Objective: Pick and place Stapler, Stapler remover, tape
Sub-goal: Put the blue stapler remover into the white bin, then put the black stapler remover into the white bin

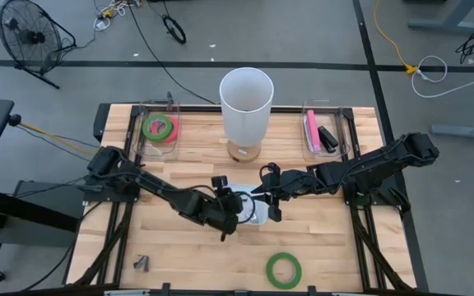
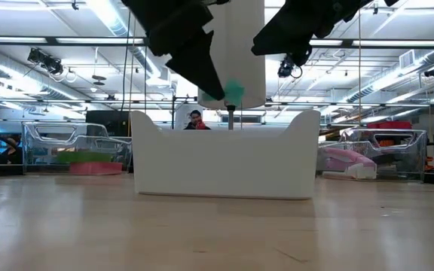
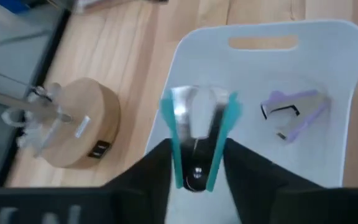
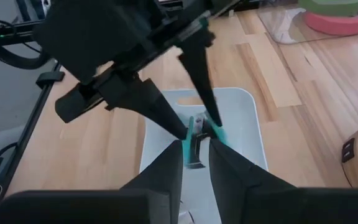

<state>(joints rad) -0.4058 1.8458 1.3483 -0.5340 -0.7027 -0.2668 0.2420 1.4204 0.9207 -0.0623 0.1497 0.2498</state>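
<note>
My left gripper (image 3: 196,183) is shut on a teal staple remover (image 3: 197,127) and hangs over a white bin (image 3: 353,74) at the table's middle. The remover also shows in the low view (image 2: 233,92), above the bin (image 2: 224,162). A purple staple remover (image 3: 294,112) lies on the bin's floor. My right gripper (image 4: 196,152) is a little open, just right of the left one and above the bin, pointing at the teal remover (image 4: 215,132) and touching nothing. A green tape ring (image 1: 284,269) lies flat near the front edge. A dark staple remover (image 1: 141,263) lies at the front left. My left gripper pinches the teal remover's two plastic sides (image 3: 180,163) between its two fingers, at the end away from the claws. The fingers slant down from the table's left. The remover is lifted clear above the bin, and its metal claws (image 3: 194,102) point away from the gripper.
A tall white cylinder on a round wooden base (image 1: 245,103) stands behind the bin. A clear tray at the back left holds green and pink tape rolls (image 1: 160,127). A clear tray at the back right holds a pink stapler (image 1: 312,131) and a black one.
</note>
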